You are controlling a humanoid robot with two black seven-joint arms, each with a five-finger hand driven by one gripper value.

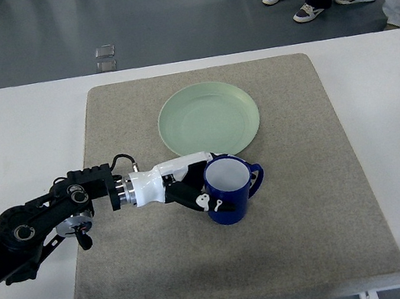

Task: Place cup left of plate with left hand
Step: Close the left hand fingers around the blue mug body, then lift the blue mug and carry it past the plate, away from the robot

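A dark blue cup (232,188) with a white inside stands upright on the grey mat (292,234), its handle pointing right. It sits just in front of the pale green plate (209,119), close to the plate's near rim. My left hand (201,191) comes in from the left and its fingers wrap around the cup's left side, so it is shut on the cup. The black forearm (43,224) stretches back to the left edge. The right arm does not show.
The mat covers most of a white table (5,145). Several people's legs and shoes (307,10) stand on the floor beyond the table's far edge. Bare mat lies left of the plate.
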